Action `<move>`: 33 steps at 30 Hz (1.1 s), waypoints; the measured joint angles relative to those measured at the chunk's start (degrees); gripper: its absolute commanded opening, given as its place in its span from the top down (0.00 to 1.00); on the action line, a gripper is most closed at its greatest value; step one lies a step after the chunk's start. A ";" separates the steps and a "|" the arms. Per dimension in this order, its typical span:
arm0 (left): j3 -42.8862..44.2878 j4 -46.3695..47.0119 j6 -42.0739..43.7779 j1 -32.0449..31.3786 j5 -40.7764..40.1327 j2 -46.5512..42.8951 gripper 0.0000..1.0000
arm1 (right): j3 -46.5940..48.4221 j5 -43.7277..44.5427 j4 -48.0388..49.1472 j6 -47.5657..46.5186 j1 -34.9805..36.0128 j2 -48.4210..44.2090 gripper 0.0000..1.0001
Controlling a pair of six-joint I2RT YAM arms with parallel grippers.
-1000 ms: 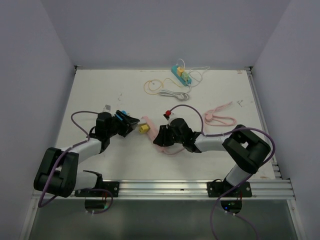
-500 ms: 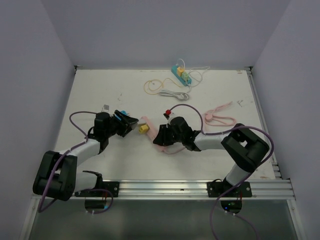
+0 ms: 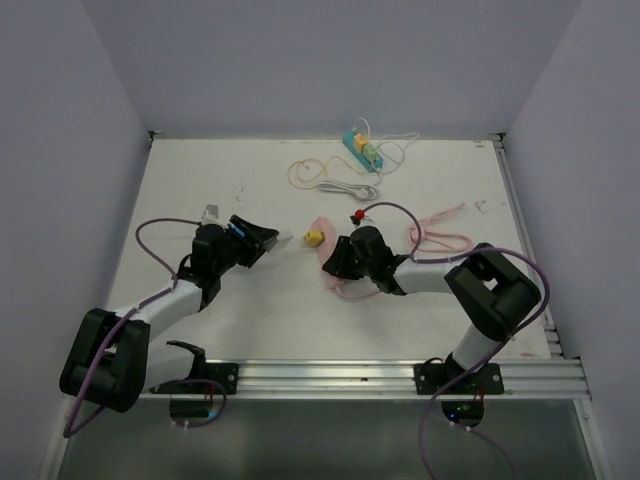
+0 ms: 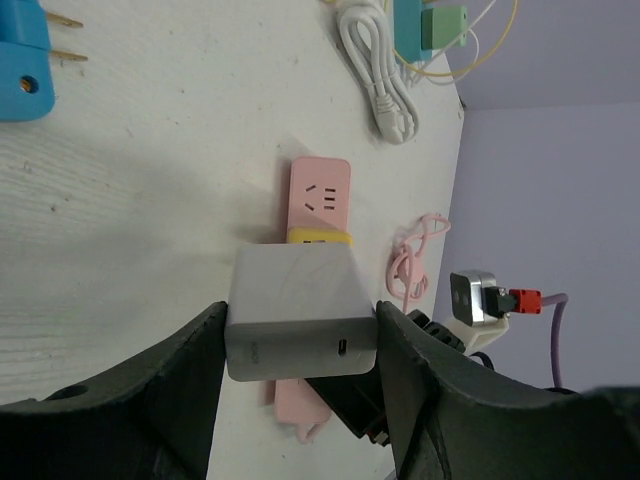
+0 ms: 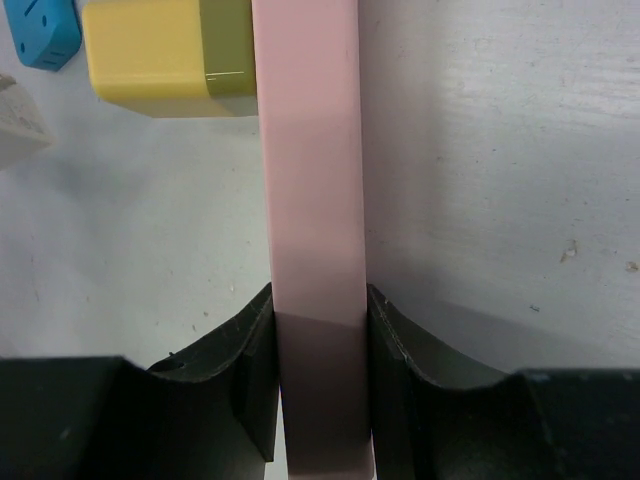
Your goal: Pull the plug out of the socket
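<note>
- My left gripper (image 4: 300, 330) is about half open and clamped on the white plug (image 4: 300, 300), one finger on each side of the block.
- From the top camera that plug sits left of the pink power strip (image 5: 310, 200) with a clear gap between them, so it's out of the socket.
- It's held up off the table (image 3: 200, 180).
- My right gripper (image 5: 318, 330) is closed down fairly narrow on the pink power strip, pinching its long edges at the near end.
- There's a yellow plug (image 5: 165, 55) seated in the strip on its left side, with one bare socket showing just beyond it in the left wrist view.
- A blue plug (image 4: 22, 85) lies loose on the table near my left gripper, prongs out.
- Far end of the table: a teal power strip (image 3: 362, 150) with a coiled white cable (image 3: 340, 186) just in front of it.
- A pink cable (image 3: 445, 238) is bunched up behind my right arm.
</note>
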 measured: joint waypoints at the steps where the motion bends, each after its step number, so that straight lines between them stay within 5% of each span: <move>1: 0.00 -0.02 0.04 0.74 -0.04 -0.11 1.00 | 0.00 0.24 -0.04 0.04 0.02 -0.09 1.00; 9: 0.31 -3.76 4.17 9.55 -1.66 -4.04 1.00 | -1.18 3.30 -2.40 -0.33 -0.26 -2.49 1.00; 23: 5.40 -16.57 21.03 11.69 -30.62 -5.01 0.99 | -1.38 3.19 -2.32 -0.96 -0.39 -2.64 1.00; 26: 5.55 -16.96 21.75 11.72 -33.75 -1.73 0.93 | -1.38 3.04 -2.29 -1.22 -0.44 -2.64 1.00; 33: 5.42 -16.44 22.86 11.72 -36.00 0.63 0.60 | -1.36 2.08 -2.23 -2.56 -0.61 -2.64 1.00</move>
